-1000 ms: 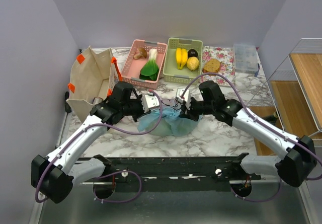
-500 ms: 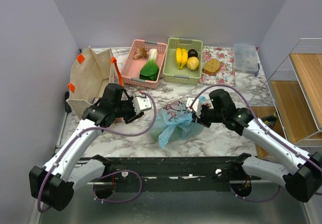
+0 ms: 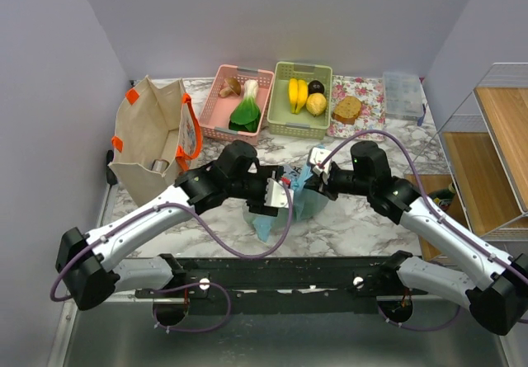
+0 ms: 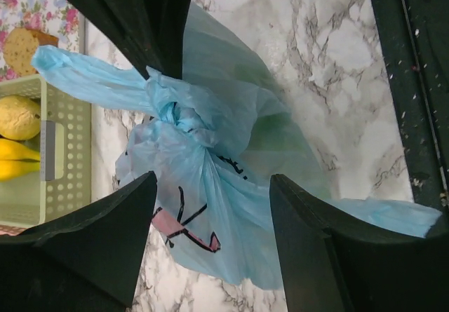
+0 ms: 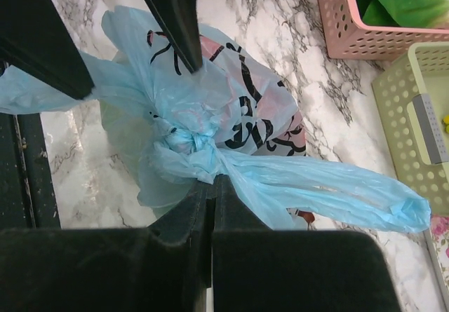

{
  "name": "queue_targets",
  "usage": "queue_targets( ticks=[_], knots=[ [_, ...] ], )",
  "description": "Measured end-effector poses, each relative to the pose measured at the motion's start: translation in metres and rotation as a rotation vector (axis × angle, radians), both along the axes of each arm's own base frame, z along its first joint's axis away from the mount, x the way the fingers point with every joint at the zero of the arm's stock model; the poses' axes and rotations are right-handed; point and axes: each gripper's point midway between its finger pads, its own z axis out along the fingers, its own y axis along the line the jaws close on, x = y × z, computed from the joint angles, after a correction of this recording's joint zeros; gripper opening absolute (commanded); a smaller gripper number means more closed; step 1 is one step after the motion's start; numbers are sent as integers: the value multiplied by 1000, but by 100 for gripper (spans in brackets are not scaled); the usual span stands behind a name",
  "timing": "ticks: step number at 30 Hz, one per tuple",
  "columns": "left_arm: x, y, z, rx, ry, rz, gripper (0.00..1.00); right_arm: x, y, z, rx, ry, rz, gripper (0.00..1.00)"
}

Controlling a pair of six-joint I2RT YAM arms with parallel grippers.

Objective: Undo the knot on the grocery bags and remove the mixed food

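The light blue grocery bag (image 3: 301, 206) rests on the marble table, its knot (image 5: 186, 144) (image 4: 184, 116) still twisted tight. My right gripper (image 5: 214, 180) (image 3: 314, 182) is shut on the bag's plastic right beside the knot, and one long handle loop (image 5: 330, 189) trails away from it. My left gripper (image 4: 212, 182) (image 3: 277, 199) hangs open over the bag's printed side, with its fingers (image 4: 105, 235) apart on either side of the plastic and not touching it. The mixed food is hidden inside the bag.
A beige tote with orange straps (image 3: 153, 140) stands at the left. Along the back sit a pink basket (image 3: 239, 103), a green basket with bananas (image 3: 304, 87), a floral tray with bread (image 3: 356, 96) and a clear box (image 3: 404, 95). A wire shelf (image 3: 495, 136) stands at the right.
My left gripper let go, swung out to the left, then came back over the bag with its jaws open. The right gripper stayed shut on the bag by the knot.
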Motion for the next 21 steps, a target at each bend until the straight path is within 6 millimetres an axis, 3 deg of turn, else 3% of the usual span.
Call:
queue_targets(
  ticks=[3, 7, 8, 13, 21],
  knots=[
    [7, -13, -13, 46, -27, -21, 56, -1, 1, -1, 3, 2, 7, 1],
    [21, -25, -20, 87, -71, -12, 7, -1, 1, -1, 4, 2, 9, 1],
    [25, -26, -20, 94, -82, -4, 0, -1, 1, -1, 3, 1, 9, 1],
    [31, -21, -21, 103, -119, 23, 0, 1, -4, -3, -19, -10, -11, 1],
    [29, 14, -4, -50, -120, 75, 0, -6, -19, -5, -61, -110, -24, 1]
  ],
)
